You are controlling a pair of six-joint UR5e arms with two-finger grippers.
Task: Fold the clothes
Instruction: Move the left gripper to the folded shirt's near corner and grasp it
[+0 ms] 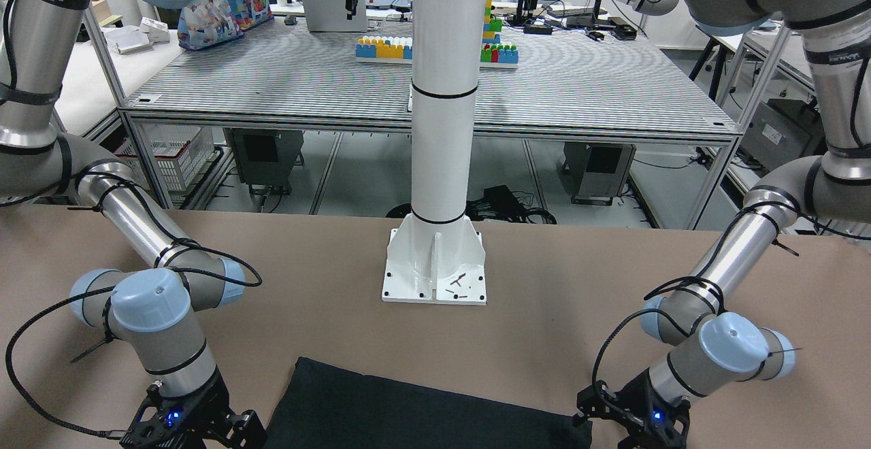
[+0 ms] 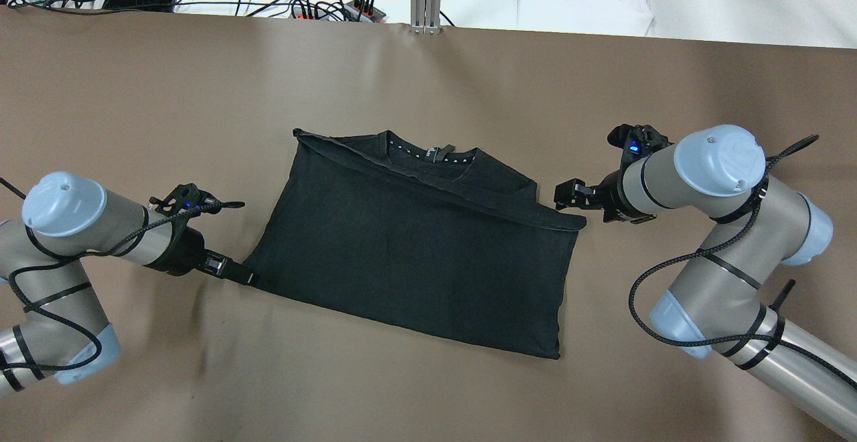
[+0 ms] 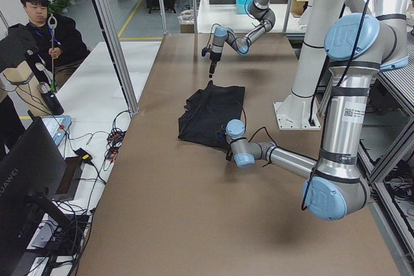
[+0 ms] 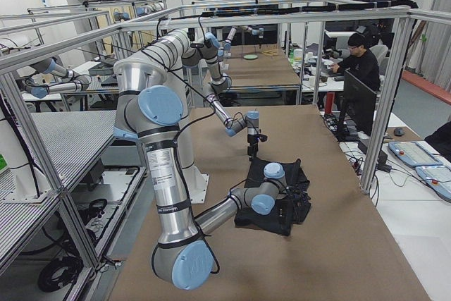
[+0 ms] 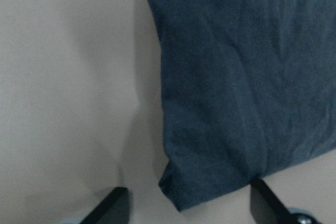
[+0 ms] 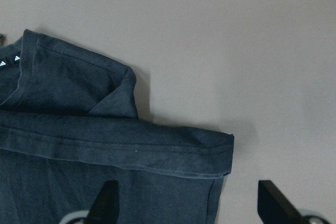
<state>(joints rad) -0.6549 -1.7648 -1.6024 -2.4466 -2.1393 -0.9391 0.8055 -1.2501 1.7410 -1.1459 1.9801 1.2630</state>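
A black T-shirt point(image 2: 415, 248) lies folded flat on the brown table point(image 2: 167, 114), collar at the far side. My left gripper point(image 2: 241, 276) is low at the shirt's near-left corner. In the left wrist view its fingers point(image 5: 113, 207) stand wide apart with that corner point(image 5: 181, 195) between them, not clamped. My right gripper point(image 2: 569, 195) is just beyond the shirt's right folded corner point(image 2: 576, 223). In the right wrist view its fingers point(image 6: 105, 203) are wide apart over the folded edge point(image 6: 210, 153). The front view shows the shirt's edge point(image 1: 408, 415) between both arms.
The robot's white pedestal point(image 1: 435, 265) stands at the table's rear middle. Cables and power strips point(image 2: 321, 0) and a white sheet point(image 2: 582, 7) lie past the far table edge. An operator point(image 3: 45, 27) sits beyond that edge.
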